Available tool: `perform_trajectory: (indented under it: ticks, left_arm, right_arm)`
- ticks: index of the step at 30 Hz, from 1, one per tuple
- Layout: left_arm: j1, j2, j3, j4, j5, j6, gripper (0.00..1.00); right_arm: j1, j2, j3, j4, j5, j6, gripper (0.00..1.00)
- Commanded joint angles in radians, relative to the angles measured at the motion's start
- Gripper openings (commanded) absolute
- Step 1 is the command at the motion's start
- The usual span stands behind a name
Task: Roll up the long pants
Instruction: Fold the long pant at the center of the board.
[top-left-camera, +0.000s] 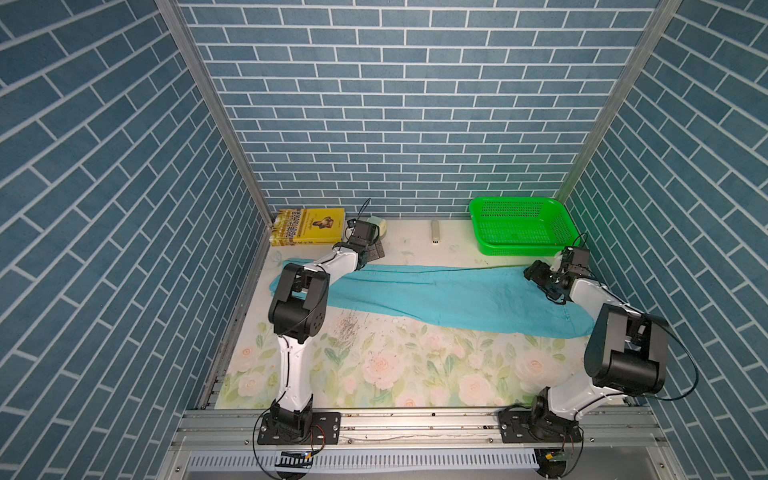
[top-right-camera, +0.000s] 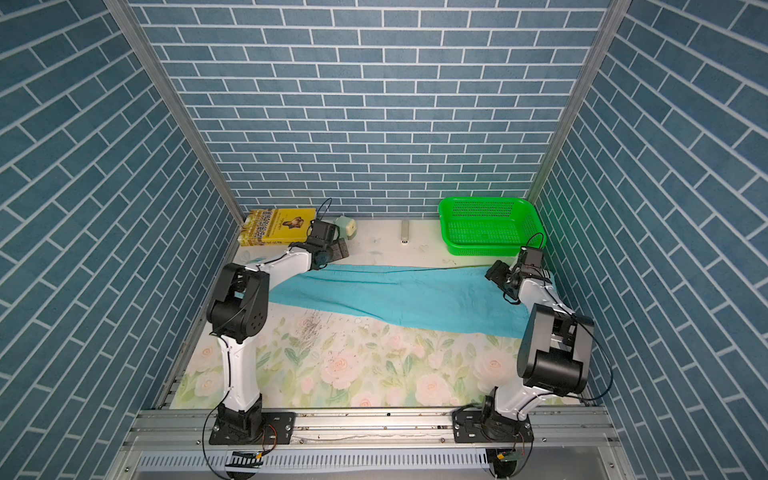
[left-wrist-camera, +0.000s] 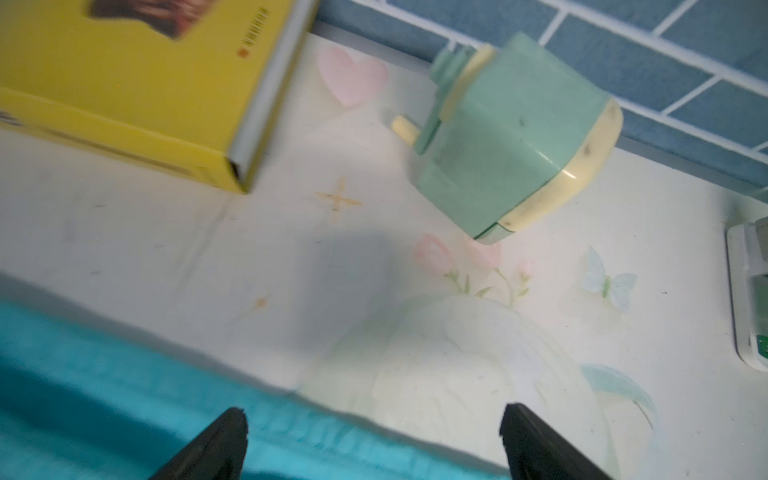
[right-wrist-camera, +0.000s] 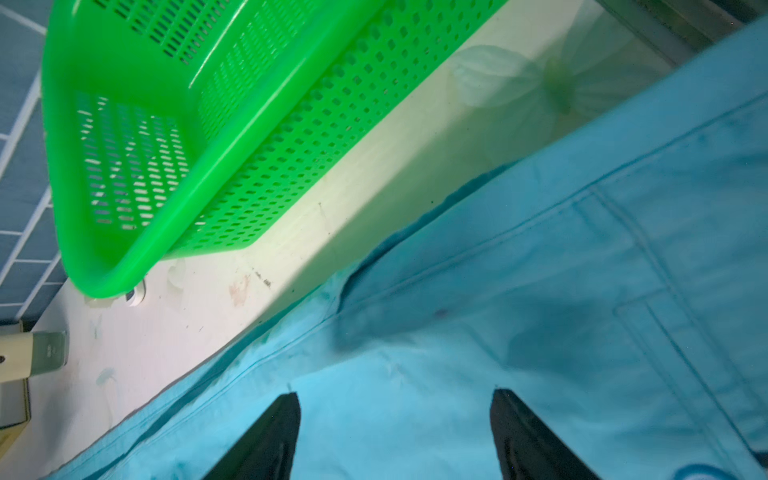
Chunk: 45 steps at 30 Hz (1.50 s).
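The long pants (top-left-camera: 436, 295) (top-right-camera: 399, 295) are a turquoise cloth spread flat across the table from left to right, the wider part at the right. My left gripper (top-left-camera: 372, 253) (top-right-camera: 338, 249) hovers open at the far edge of the narrow left part; the left wrist view shows its jaws (left-wrist-camera: 374, 415) wide apart over that cloth hem (left-wrist-camera: 104, 395) with nothing between them. My right gripper (top-left-camera: 539, 282) (top-right-camera: 501, 284) stands open over the wide right end. In the right wrist view it (right-wrist-camera: 395, 397) has only flat cloth (right-wrist-camera: 540, 270) with pocket seams beneath it.
A yellow book (top-left-camera: 309, 226) (left-wrist-camera: 124, 83) lies at the back left. Beside it stands a mint-green pencil sharpener (top-left-camera: 378, 226) (left-wrist-camera: 511, 137). A small white device (top-left-camera: 435, 230) rests mid-back. A green basket (top-left-camera: 519, 248) (right-wrist-camera: 311, 137) sits at the back right, close to the right gripper.
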Motion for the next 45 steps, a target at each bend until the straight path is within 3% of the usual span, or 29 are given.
perform_trajectory:
  ticks: [1, 7, 11, 15, 25, 32, 37, 45]
  left_arm:
    - [0.076, -0.175, -0.139, -0.084, -0.069, -0.029, 1.0]
    - [0.27, -0.351, -0.324, -0.147, -0.065, -0.069, 1.0]
    - [0.393, -0.366, -0.375, -0.15, -0.008, -0.083, 1.0]
    - [0.444, -0.358, -0.399, -0.111, 0.04, -0.091, 1.0]
    - [0.448, -0.323, -0.383, -0.129, 0.044, -0.156, 1.0]
    - [0.372, -0.288, -0.398, -0.17, -0.013, -0.26, 1.0]
    - [0.367, -0.251, -0.43, -0.125, -0.03, -0.309, 1.0]
    - [0.369, -0.249, -0.467, -0.033, -0.071, -0.334, 0.89]
  right_arm:
    - [0.032, -0.095, 0.048, -0.11, -0.029, -0.053, 0.76]
    - [0.155, -0.149, 0.051, -0.152, -0.042, -0.015, 0.76]
    - [0.246, -0.142, 0.027, -0.121, -0.045, 0.028, 0.76]
    - [0.319, -0.11, 0.008, -0.087, -0.05, 0.054, 0.76]
    - [0.351, -0.094, 0.005, -0.076, -0.042, 0.072, 0.76]
    - [0.361, -0.11, 0.008, -0.081, -0.036, 0.086, 0.76]
    - [0.361, -0.119, 0.009, -0.089, -0.039, 0.082, 0.76]
    - [0.36, -0.123, 0.002, -0.086, -0.041, 0.082, 0.76]
